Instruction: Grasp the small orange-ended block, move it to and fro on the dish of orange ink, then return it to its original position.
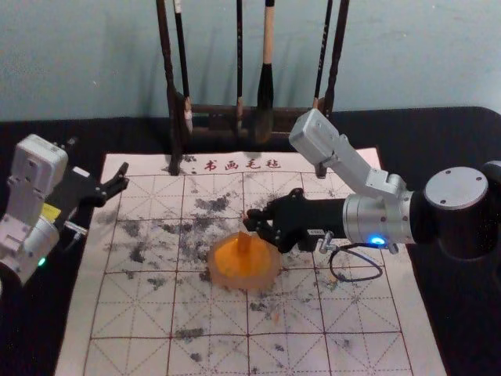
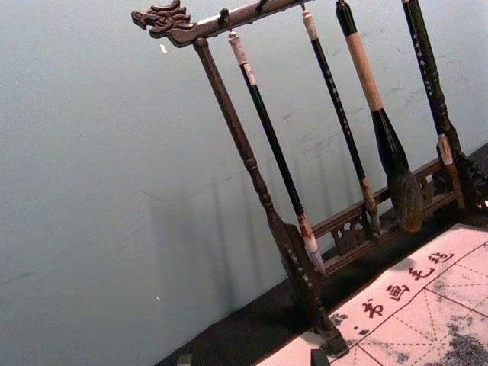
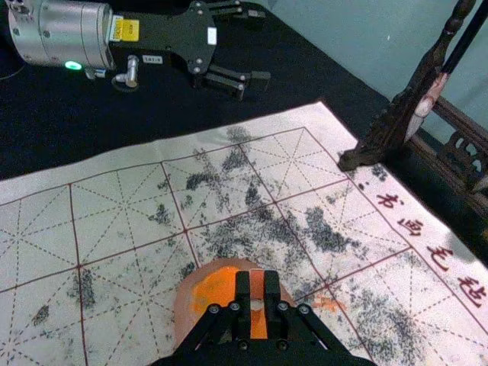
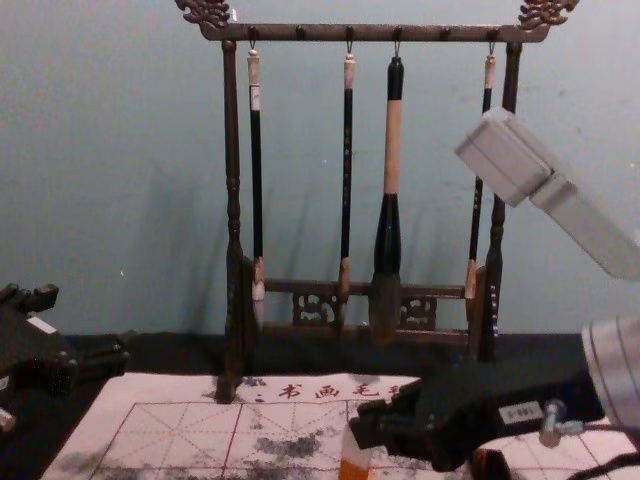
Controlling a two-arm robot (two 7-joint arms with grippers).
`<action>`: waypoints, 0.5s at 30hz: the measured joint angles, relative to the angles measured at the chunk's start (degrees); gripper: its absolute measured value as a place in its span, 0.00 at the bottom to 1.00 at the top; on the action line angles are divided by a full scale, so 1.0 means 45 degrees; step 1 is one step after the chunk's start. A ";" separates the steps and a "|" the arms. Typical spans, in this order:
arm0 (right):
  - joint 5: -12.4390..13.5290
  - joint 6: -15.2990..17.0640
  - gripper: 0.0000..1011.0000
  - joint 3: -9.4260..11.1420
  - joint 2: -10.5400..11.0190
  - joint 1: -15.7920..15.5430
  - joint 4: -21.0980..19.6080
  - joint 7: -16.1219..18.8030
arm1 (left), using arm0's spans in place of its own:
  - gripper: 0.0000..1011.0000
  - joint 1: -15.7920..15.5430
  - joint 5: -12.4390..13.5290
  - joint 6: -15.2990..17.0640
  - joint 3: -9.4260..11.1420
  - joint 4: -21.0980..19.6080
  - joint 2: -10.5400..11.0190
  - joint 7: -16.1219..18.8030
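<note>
My right gripper [image 1: 253,222] is over the back part of the dish [image 1: 221,274] of orange ink, shut on the small block [image 1: 245,244]. In the right wrist view the gripper [image 3: 258,299] pinches the block [image 3: 257,280], with orange ink in the dish [image 3: 185,309] behind it. The chest view shows the block [image 4: 354,458] upright, pale above and orange at its lower end. Whether that end touches the ink I cannot tell. My left gripper [image 1: 117,185] is parked open at the left; its tips also show in the left wrist view [image 2: 252,358].
A dark wooden rack [image 4: 232,200] with several hanging brushes, one a thick brush [image 4: 391,220], stands behind the felt mat. The gridded mat [image 1: 133,313] with dark ink smudges lies on the black table [image 1: 438,141]. A cable [image 1: 380,274] loops beneath the right arm.
</note>
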 joint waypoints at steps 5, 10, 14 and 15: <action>-0.0064 0.0000 0.10 -0.0023 0.0042 -0.0047 -0.0003 -0.0016 | 0.99 0.0000 0.0000 0.0000 0.0000 0.0001 0.0000 -0.0001; -0.0099 0.0000 0.10 0.0003 0.0062 -0.0057 0.0000 -0.0057 | 0.99 0.0000 0.0000 0.0000 0.0001 0.0000 0.0000 -0.0001; -0.0112 0.0014 0.10 0.0060 0.0082 -0.0069 -0.0007 -0.0076 | 0.99 0.0000 0.0000 0.0000 0.0000 0.0000 0.0000 -0.0001; -0.0113 0.0015 0.10 0.0067 0.0087 -0.0072 -0.0012 -0.0076 | 0.99 0.0000 0.0000 -0.0001 0.0000 0.0001 0.0000 -0.0001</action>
